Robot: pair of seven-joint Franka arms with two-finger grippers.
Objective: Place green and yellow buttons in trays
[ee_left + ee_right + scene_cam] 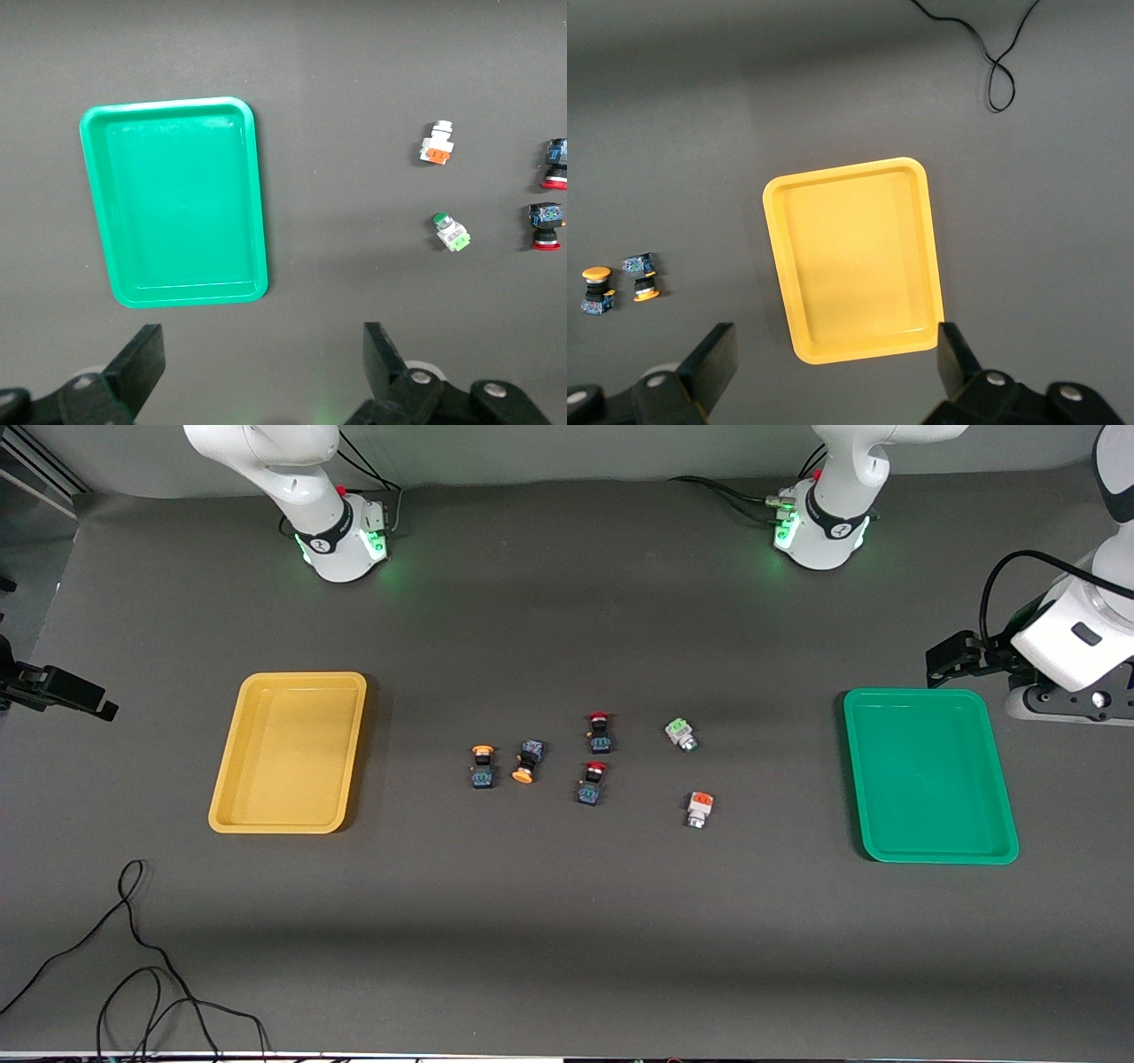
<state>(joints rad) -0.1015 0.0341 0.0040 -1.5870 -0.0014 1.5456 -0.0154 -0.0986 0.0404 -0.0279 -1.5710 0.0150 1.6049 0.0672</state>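
Both arms wait, raised. The left tool [259, 372] hangs over the bench beside the green tray [928, 775], fingers apart, empty. The right tool [833, 367] hangs by the yellow tray [289, 751], fingers apart, empty. Both trays hold nothing. Two yellow-capped buttons [483, 767], a green-capped button [680, 734] and a white-capped button [699, 809] lie on the bench between the trays, around two red-capped switches [599, 732].

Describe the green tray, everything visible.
The green tray is a shallow rectangular tray, plastic by its look, with rounded corners and a raised rim. It lies flat on the dark table at the left arm's end, long side running toward the front camera. Nothing is in it and nothing touches it; the white-bodied buttons lie apart from it, toward the table's middle.
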